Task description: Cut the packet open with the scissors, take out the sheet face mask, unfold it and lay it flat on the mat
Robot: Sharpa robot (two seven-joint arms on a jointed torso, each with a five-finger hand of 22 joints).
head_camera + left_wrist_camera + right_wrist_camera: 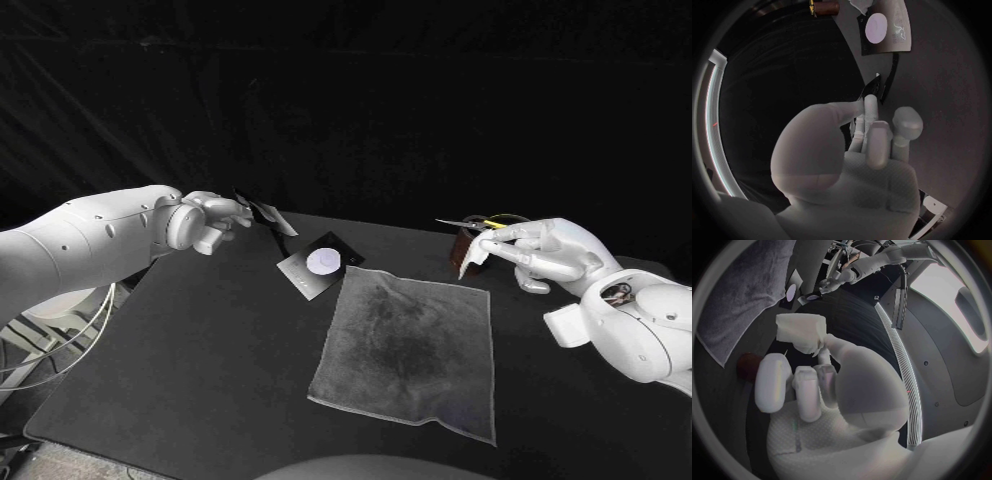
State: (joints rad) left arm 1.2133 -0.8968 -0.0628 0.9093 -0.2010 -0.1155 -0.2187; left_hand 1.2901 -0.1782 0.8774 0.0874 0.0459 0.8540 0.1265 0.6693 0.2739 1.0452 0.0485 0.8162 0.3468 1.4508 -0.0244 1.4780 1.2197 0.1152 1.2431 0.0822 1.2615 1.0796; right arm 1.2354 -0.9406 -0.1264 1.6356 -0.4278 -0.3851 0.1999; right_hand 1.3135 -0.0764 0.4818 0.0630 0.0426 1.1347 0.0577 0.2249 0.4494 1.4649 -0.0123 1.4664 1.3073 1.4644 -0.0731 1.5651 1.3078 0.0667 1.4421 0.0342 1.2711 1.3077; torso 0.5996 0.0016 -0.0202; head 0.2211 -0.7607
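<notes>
- Sheet face mask [467, 258] is seen in the head view as a small white folded piece, pinched by the right hand [545, 252] at 2 o'clock from the mat [404, 350]; part of it is covered by the fingers.
- The packet [317, 266] is laid flat on the table [188, 340] at 11 o'clock from the mat, just beside its corner; whether the two touch cannot be told.
- A dark strip [268, 213] is gripped by the left hand [216, 222], raised at 10 o'clock from the mat; what it is cannot be made out.
- A brown thing [473, 238] with a yellow part is half hidden behind the mask.
- In the left wrist view the dark strip [872, 89] is pinched at the fingertips, with the packet [887, 30] lying beyond it.
- In the right wrist view the mask [801, 332] is held folded above the fingers; the mat [736, 290] is cut off by the circle's rim, and the brown thing [748, 365] is only a blur.
</notes>
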